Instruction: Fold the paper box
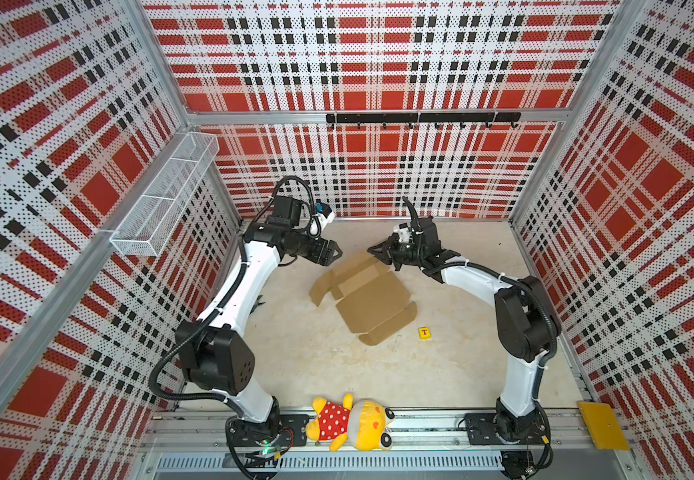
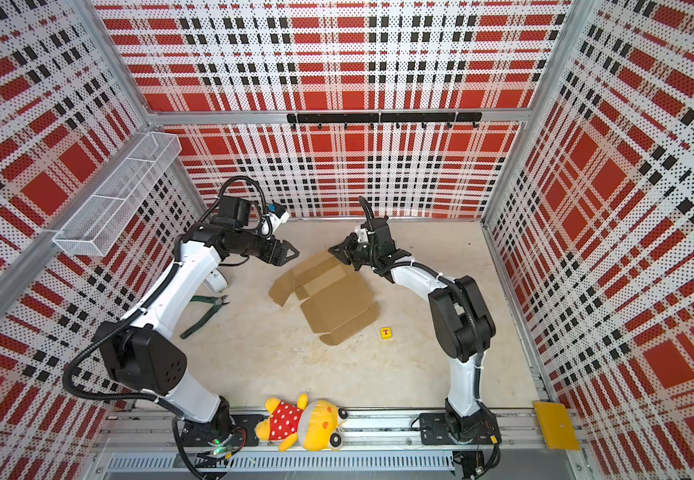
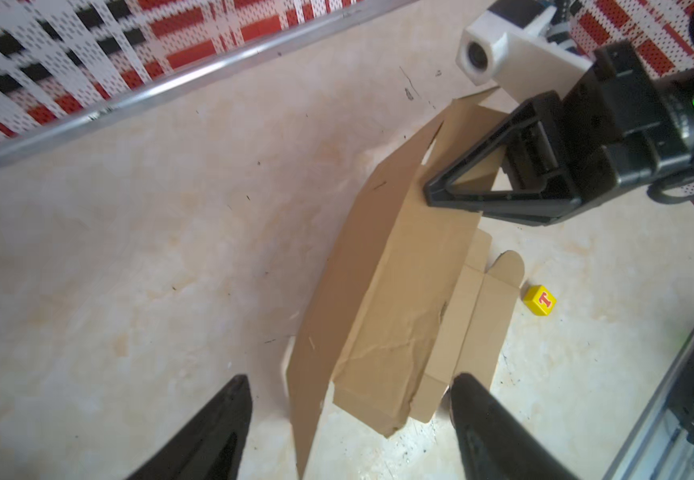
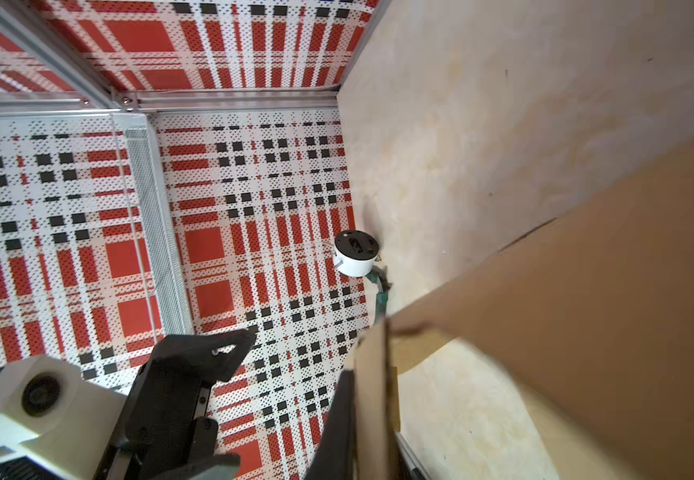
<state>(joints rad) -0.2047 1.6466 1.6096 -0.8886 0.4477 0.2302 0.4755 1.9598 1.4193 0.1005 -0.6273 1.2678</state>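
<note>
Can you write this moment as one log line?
task: fold paper box, unfinished | right gripper: shut on paper box flap | left gripper: open, empty

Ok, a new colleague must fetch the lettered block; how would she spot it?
Find the brown paper box in the middle of the table. Just off its edge on the side of the right arm sits a small cube. Nothing else nearby is bright yellow with a red T.

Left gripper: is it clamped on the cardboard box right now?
No: in the left wrist view the left gripper has its fingers spread wide apart, not closed on the cardboard box.
</note>
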